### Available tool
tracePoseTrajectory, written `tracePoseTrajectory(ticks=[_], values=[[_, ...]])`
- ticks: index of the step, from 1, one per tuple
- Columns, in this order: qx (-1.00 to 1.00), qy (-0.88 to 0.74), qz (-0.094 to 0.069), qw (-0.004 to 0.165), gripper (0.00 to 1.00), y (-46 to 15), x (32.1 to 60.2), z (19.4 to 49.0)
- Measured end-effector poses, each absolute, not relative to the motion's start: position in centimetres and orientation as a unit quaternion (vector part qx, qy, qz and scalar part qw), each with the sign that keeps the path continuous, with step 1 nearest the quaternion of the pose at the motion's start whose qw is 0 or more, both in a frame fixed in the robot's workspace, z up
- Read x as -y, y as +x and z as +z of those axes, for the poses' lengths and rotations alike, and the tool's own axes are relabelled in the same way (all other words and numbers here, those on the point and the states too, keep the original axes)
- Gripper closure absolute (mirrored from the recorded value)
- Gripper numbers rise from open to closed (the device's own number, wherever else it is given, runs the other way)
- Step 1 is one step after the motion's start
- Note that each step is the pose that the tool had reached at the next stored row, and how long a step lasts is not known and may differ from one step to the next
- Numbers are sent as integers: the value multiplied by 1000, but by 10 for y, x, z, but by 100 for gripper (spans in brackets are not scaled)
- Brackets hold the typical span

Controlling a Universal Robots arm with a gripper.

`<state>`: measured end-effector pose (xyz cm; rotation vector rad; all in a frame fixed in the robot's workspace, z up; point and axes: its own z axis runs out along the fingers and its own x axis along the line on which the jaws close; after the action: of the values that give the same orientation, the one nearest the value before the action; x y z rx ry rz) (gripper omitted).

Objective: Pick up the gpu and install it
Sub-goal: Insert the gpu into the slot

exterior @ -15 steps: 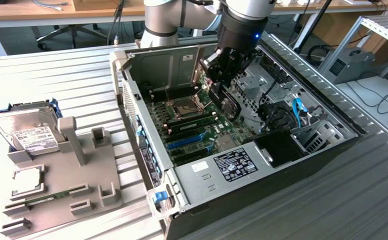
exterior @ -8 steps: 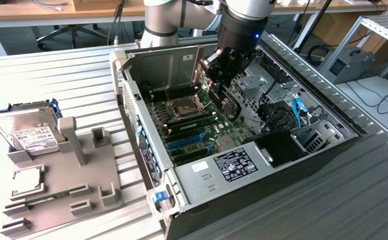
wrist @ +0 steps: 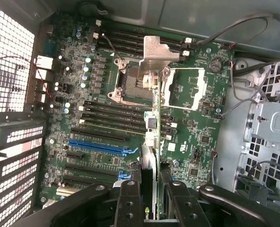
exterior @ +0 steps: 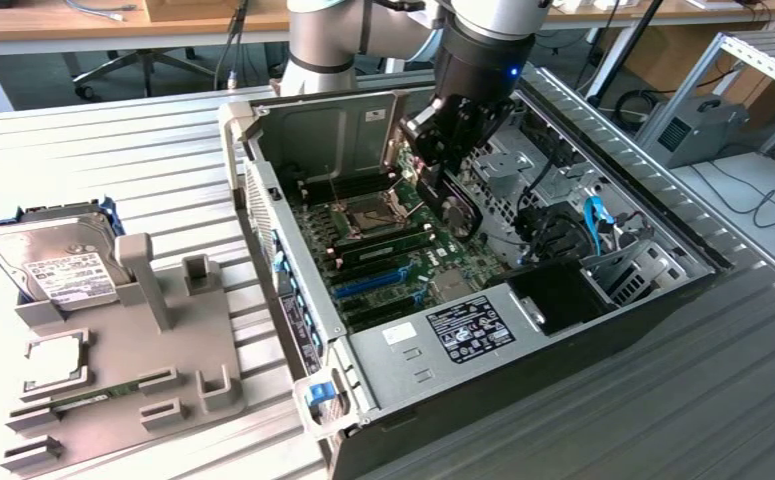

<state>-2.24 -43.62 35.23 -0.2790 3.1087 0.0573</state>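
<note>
The gpu (exterior: pixel 455 205) is a thin black card with a round fan. My gripper (exterior: pixel 443 150) is shut on it and holds it inside the open computer case (exterior: pixel 627 330), above the green motherboard (exterior: pixel 384 252). In the wrist view the gpu (wrist: pixel 148 163) is seen edge-on between the two black fingers (wrist: pixel 130 201). Its silver bracket (wrist: pixel 157 51) sticks out at the far end, over the processor socket (wrist: pixel 140 80). The gripper (wrist: pixel 152 194) hangs over the motherboard (wrist: pixel 102 99), with the blue expansion slot (wrist: pixel 97 144) off to one side of the card.
A grey fixture (exterior: pixel 140 345) stands at the exterior view's left with a silver hard drive (exterior: pixel 51 262), a green memory stick (exterior: pixel 94 396) and a square chip (exterior: pixel 51 360). A metal drive cage (wrist: pixel 272 132), cables (exterior: pixel 598 222) and the case walls surround the board.
</note>
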Motion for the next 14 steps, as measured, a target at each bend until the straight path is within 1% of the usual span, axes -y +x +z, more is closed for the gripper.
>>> tracePoseTrajectory(ticks=[14], values=[[-995,-99,18,10,74,-22,436,352]])
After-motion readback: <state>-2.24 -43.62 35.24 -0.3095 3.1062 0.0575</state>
